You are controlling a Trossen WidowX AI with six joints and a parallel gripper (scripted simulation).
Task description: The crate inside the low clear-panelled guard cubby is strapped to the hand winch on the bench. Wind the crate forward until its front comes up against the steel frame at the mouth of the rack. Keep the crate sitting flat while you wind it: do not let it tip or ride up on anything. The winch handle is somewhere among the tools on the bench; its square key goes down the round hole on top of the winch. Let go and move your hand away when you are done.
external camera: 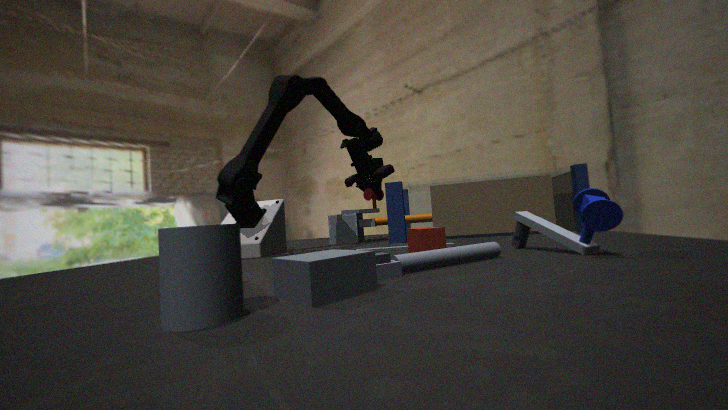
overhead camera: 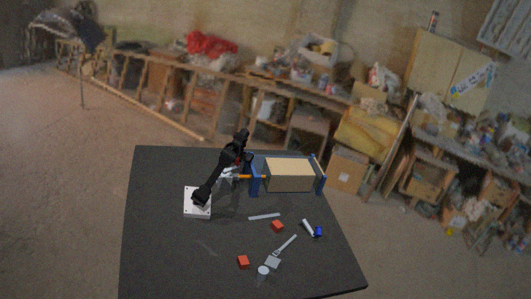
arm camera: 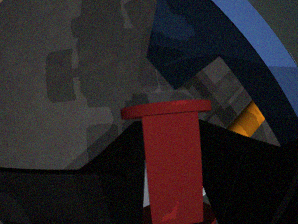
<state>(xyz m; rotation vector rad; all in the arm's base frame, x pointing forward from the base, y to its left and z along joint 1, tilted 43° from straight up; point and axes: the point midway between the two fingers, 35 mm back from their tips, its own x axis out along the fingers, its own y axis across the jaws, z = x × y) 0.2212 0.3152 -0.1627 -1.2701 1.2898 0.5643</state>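
The crate [overhead camera: 289,166] [external camera: 491,204] sits flat inside the clear-panelled cubby. A short gap separates its front from the blue frame [overhead camera: 254,184] [external camera: 395,212] [arm camera: 264,44] at the mouth. The orange strap [overhead camera: 244,176] [external camera: 418,217] [arm camera: 247,121] runs through the frame to the grey winch [external camera: 351,227]. A handle with a flat grey arm [external camera: 362,210] lies level on top of the winch; its key is hidden. My gripper [overhead camera: 239,160] [external camera: 373,193] [arm camera: 163,127] is shut on this handle's upright red grip [arm camera: 174,140], on the frame side of the winch, close to the frame.
A pale crank with a blue knob [overhead camera: 318,231] [external camera: 600,212] lies at the right of the bench. A flat bar [overhead camera: 264,216], two red blocks [overhead camera: 276,225] [overhead camera: 243,262], a long-handled tool [overhead camera: 286,243], a grey block [overhead camera: 272,262] and a cylinder [overhead camera: 262,272] [external camera: 200,277] lie in front.
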